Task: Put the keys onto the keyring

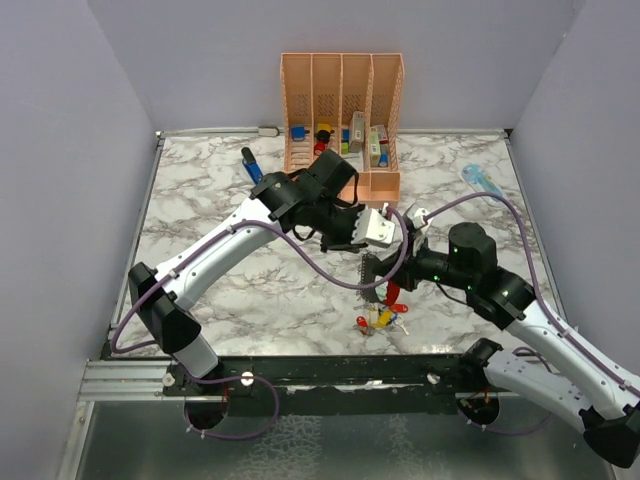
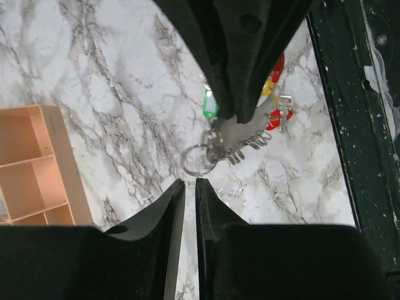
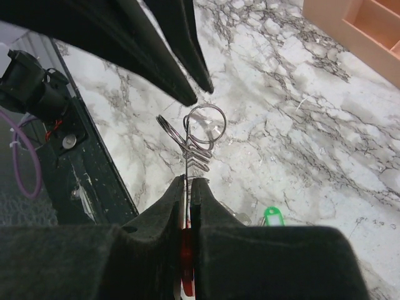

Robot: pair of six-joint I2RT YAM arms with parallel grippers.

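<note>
Smooth marble-look table; shiny metal keyring; plastic-headed keys.

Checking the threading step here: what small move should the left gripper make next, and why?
Probably open the left gripper wider and close it on the rings of the held keyring. Its fingers are only slightly apart and hold nothing, while the right gripper is clamped on the keyring, whose wire loops stick out beyond its fingertips.

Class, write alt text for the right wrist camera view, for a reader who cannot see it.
The right gripper is shut on the thin metal keyring, whose small wire rings stick up past its fingertips. The left gripper hangs close to those rings, over a marble table with a green key tag lying on it.
</note>
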